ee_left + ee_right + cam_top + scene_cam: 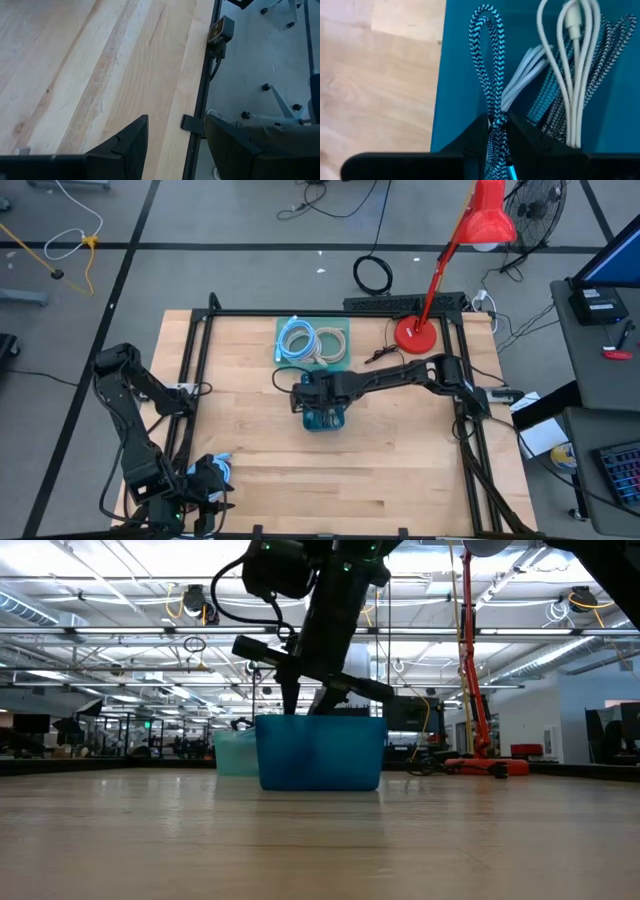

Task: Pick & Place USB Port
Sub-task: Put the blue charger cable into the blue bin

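Near edge, left corner: left gripper [205, 485] held well above the table by the table [400, 470] edge, fingers [131, 142] spread, nothing between them; idle, kept clear of the work area.

Mid-table: blue bin [325, 418], open-topped, w/ several coiled cables inside, white and braided. Looks like the drop spot for the task.

Over the bin: right gripper [308, 396] reaching down into it. Fingers [475, 142] pinch a blue-black braided USB cable [490, 90], its loop hanging inside the bin. Grip looks narrow; prob. near release, since the cable is already in among the others.

Towards far edge: a second, paler tray [313, 340] holding coiled cables [298, 340], likely the supply side.

Far edge, right of centre: red lamp base [414, 335], unrelated.
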Controlling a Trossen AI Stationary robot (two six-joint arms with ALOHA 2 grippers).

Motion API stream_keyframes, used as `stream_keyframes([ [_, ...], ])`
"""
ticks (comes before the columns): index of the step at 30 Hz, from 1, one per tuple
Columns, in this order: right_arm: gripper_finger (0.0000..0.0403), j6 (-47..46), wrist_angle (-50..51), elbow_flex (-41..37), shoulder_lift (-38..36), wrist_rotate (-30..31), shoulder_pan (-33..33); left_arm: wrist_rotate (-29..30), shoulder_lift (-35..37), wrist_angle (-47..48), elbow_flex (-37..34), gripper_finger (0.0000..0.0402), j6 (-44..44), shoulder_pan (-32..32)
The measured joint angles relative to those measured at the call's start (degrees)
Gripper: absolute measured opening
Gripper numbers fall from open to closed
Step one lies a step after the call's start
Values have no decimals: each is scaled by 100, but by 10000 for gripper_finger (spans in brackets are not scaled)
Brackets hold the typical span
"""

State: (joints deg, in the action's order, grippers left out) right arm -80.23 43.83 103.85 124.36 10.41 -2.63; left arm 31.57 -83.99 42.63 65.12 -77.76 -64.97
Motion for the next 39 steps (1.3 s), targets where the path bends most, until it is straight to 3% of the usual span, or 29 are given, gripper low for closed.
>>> stream_keyframes([
  [6, 85, 186, 55, 0, -10, -21, 25, -2, 0, 0, 0, 197, 5, -2],
  [18, 190, 284, -285, 9, -353, 77, 156, 2, 0, 71, 0, 197, 32, 2],
  [23, 200, 474, -642, 8, -707, 129, 201, 2, 0, 93, 0, 197, 101, 22],
  [28, 153, 535, 51, 16, -1011, -148, 128, 2, 26, 180, 0, 197, 114, 61],
  [32, 62, 608, 728, -28, -1072, -467, -115, 2, 50, 255, 0, 197, 155, 83],
  [34, 19, 621, 572, -58, -1091, -502, -248, 2, 51, 290, 0, 197, 156, 83],
  [39, 5, 416, 1013, -164, -1062, -198, -435, 4, 57, 281, 0, 197, 223, 83],
])
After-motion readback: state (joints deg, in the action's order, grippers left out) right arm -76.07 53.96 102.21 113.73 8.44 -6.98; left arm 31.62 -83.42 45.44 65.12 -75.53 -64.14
